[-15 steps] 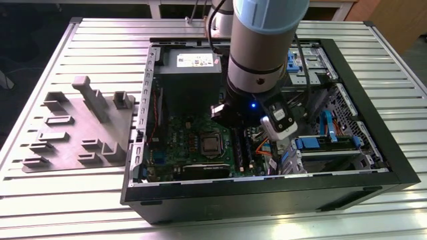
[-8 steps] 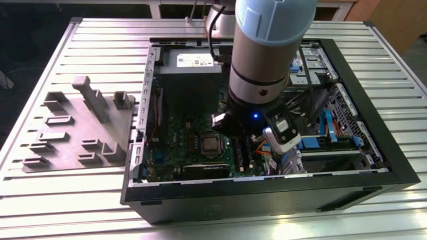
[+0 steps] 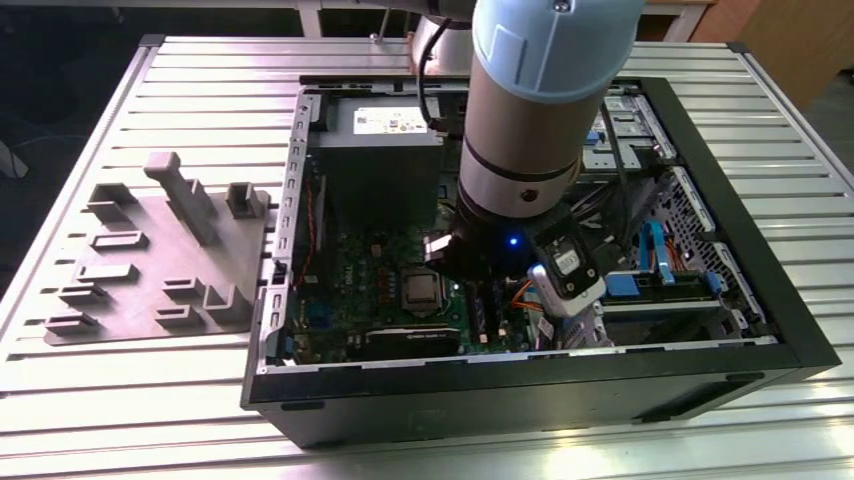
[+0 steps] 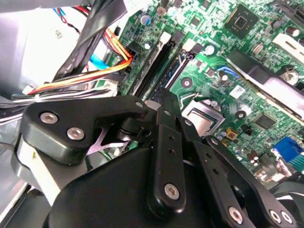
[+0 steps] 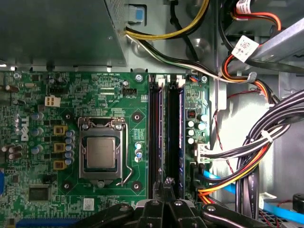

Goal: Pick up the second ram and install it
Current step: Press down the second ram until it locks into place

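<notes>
In the exterior view, my arm [image 3: 534, 120] is reaching down from twelve o'clock into the open computer case [image 3: 747, 330], which is lying on the slatted bench [image 3: 160, 420]. My wrist is hanging over the motherboard [image 3: 360, 260], just beside the processor socket [image 3: 422, 290], which is sitting at about seven o'clock from it. The grey power-supply box [image 3: 380, 150] is lying at eleven o'clock of my wrist. A grey fixture plate [image 3: 147, 260] is resting on the bench at nine o'clock of the case, well apart from me.

In the second wrist view, the dark linkage of my end effector [image 4: 167, 97] is pointing down at the two long memory slots. A thin strip with a bluish sheen, which I am reading as the second ram [image 4: 178, 69], is standing on edge in the slot farther from the cable bundle [image 4: 95, 76]. My tip is hovering just beside its near end. I cannot tell whether there is contact.

In the first wrist view, the second ram [image 5: 175, 128] is running along its slot between the socket [image 5: 100, 154] and the orange and white cables [image 5: 237, 156], parallel to the neighbouring slot. My end effector [image 5: 168, 181] is sitting over the end of that strip. My end effector is together, but I cannot tell whether it is clamped on anything.
</notes>
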Robot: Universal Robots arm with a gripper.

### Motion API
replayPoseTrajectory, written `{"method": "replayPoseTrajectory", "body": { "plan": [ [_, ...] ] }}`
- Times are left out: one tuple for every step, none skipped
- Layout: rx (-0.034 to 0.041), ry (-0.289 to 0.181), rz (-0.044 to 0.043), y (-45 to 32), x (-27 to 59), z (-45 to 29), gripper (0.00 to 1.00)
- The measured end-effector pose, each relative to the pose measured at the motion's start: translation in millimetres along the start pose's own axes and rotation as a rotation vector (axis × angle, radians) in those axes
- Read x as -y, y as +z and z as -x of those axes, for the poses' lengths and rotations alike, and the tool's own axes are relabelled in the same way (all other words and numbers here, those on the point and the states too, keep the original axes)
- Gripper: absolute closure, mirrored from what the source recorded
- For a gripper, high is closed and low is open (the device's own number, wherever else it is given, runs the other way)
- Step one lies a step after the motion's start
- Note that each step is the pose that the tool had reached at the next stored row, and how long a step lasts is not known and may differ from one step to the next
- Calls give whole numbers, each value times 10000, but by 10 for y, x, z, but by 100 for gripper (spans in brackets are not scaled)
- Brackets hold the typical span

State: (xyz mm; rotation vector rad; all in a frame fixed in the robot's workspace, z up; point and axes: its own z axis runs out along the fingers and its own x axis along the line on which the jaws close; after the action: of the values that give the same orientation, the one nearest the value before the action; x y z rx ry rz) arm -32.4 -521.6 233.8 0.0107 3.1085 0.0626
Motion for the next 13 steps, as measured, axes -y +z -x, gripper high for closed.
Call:
{"method": "replayPoseTrajectory", "body": {
  "plan": [
    [0,0,0,0,0,0,90],
    [0,-1,0,0,0,0,90],
    [1,-1,3,5,0,0,90],
    [1,0,4,16,1,0,90],
    [1,0,2,27,2,-1,90],
    [0,0,1,34,3,-1,90],
    [1,0,3,42,4,-1,90],
    [1,0,2,50,4,-1,90],
    [0,-1,2,51,4,-1,90],
    [0,0,2,51,4,-1,90],
    [0,0,1,52,4,-2,90],
    [1,0,4,61,4,-2,90],
    [1,0,5,70,4,-2,90]
  ]
}}
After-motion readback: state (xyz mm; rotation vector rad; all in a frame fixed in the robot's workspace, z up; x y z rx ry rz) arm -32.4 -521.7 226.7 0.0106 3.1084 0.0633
